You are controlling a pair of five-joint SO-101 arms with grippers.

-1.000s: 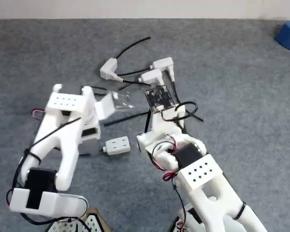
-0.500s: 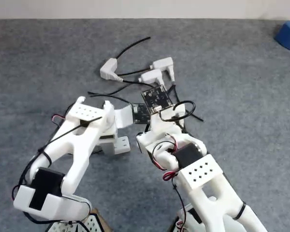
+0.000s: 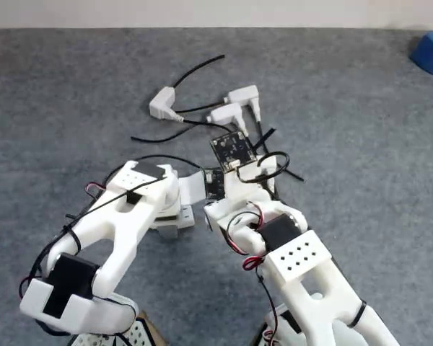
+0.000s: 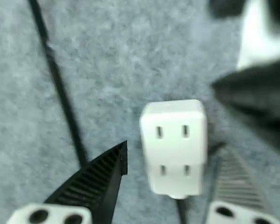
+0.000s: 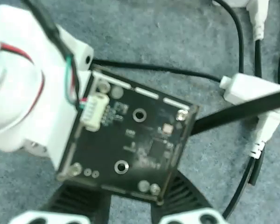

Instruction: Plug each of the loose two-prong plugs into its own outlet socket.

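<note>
A white outlet block (image 4: pixel 173 144) with two pairs of slots lies on the grey carpet. My left gripper (image 4: pixel 172 158) is open, with one finger on each side of the block and not touching it. In the high view the left arm covers most of the outlet block (image 3: pixel 166 220). Three loose white plugs lie farther back: one (image 3: pixel 162 101) at the left, two (image 3: pixel 243 94) (image 3: pixel 226 114) close together. My right gripper (image 5: pixel 130 186) is shut close to the left arm's camera board (image 5: pixel 130 140). A plug (image 5: pixel 245 88) lies beyond it.
Black cables (image 3: pixel 195 72) run from the plugs across the carpet, and one cable (image 4: pixel 56 84) lies beside the outlet block. The two arms' wrists nearly touch at the middle (image 3: pixel 213 180). A blue object (image 3: pixel 431 52) sits at the far right edge.
The left arm has swung right and come down over the outlet block, hiding most of it in the high view. The right arm has stayed put.
</note>
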